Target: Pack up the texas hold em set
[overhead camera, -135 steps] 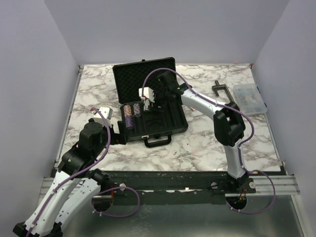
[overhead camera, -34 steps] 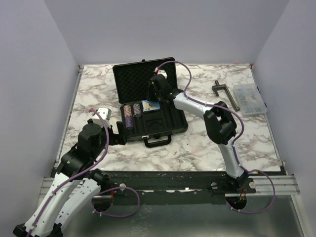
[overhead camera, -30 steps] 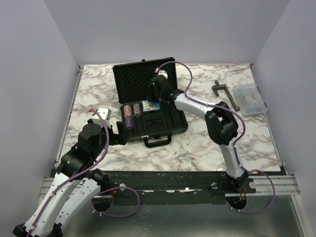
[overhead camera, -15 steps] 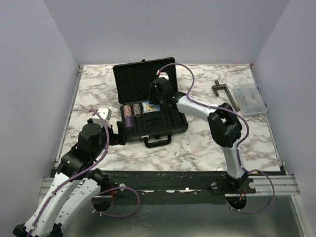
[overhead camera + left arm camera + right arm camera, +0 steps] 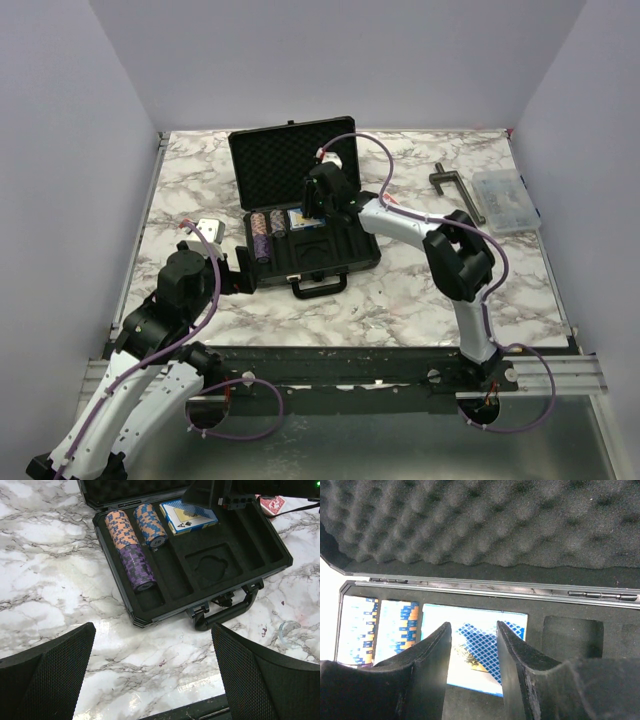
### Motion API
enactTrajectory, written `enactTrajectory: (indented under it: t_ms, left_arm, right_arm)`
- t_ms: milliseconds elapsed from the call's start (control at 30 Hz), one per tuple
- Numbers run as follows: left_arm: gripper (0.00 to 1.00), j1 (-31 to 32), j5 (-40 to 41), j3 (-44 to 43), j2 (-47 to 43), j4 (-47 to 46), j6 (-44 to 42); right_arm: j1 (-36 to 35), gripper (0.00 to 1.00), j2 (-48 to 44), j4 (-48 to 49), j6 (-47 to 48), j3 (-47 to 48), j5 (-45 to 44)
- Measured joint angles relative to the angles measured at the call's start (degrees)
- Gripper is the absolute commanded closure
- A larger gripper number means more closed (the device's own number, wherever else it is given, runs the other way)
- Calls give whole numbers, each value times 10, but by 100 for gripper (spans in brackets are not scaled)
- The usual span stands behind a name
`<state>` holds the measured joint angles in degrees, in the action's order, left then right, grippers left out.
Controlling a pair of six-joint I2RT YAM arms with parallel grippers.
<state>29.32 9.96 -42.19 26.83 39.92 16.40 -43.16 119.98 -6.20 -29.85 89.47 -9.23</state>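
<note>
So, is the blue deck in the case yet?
In: the blue deck lies flat in the case, beside the chip stacks.

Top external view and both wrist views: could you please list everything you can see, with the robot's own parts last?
black case: one, black with a foam lining, lying open at mid-table.
chip stacks: three, orange, blue-orange and purple, lying in the tray's left slots.
blue card deck: one, blue, in a tray slot beside the chips.
red card deck: one, red, beside the case's right edge, partly hidden.
clear plastic box: one, clear, far right of the table.
T-shaped metal piece: one, dark, left of the box.
marble table: one, white and grey.
left tool: one, black, open, near the case's handle.
right tool: one, black, jaws parted over the blue deck.
</note>
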Motion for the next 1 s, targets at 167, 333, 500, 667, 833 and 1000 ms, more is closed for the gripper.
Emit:
enactTrajectory:
  t_ms: [167, 333, 500, 667, 833, 1000]
  left_arm:
    - [2, 0, 0, 0, 0, 0, 0]
    - [2, 0, 0, 0, 0, 0, 0]
    - [2, 0, 0, 0, 0, 0, 0]
    - [2, 0, 0, 0, 2, 0, 0]
    - [2, 0, 0, 0, 7, 0, 0]
    - [2, 0, 0, 0, 15, 0, 0]
  right_arm:
    - [-2, 54, -14, -8, 7, -10, 12]
    - [-13, 56, -34, -33, 9, -22, 26]
    - [-23, 60, -51, -36, 9, -43, 39]
    - [-24, 63, -57, -9, 9, -67, 40]
    - [-24, 63, -63, 24, 7, -90, 40]
    - [-24, 63, -78, 35, 9, -111, 40]
